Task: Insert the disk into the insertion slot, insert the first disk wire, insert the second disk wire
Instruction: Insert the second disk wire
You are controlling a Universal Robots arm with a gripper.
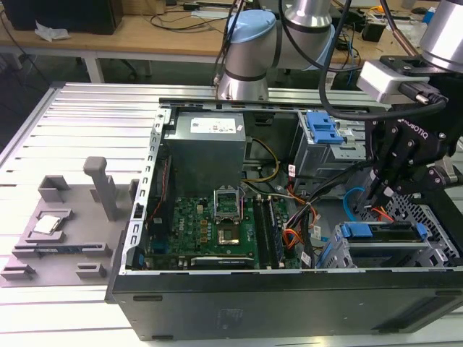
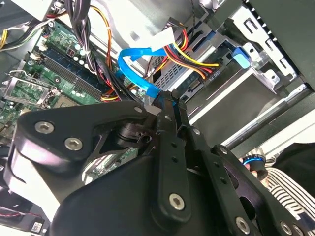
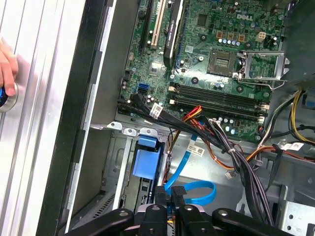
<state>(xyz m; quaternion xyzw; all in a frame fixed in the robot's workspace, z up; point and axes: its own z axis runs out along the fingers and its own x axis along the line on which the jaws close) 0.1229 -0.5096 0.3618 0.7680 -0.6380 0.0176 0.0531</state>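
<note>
The disk (image 1: 382,233), in its blue caddy, lies inside the insertion slot of the silver perforated cage (image 1: 432,215) at the case's front, on the exterior view's right. My black gripper (image 1: 372,196) hangs just behind the disk's rear edge. Its fingers are pressed together on the end of a blue flat wire (image 2: 132,63), which loops away from the fingertips (image 3: 167,192). In the second wrist view the gripper (image 2: 168,101) points at the disk's rear, where a black plug (image 2: 210,73) with red, yellow and black wires sits. The blue caddy (image 3: 146,162) lies right ahead of the gripper (image 3: 171,191).
A grey cage with a blue latch (image 1: 323,130) stands behind the gripper. The motherboard (image 1: 217,228) and cable bundles (image 3: 236,157) lie on the exterior view's left of it. A person's hand (image 3: 6,69) rests on a button outside the case. A grey fixture (image 1: 61,224) sits on the table.
</note>
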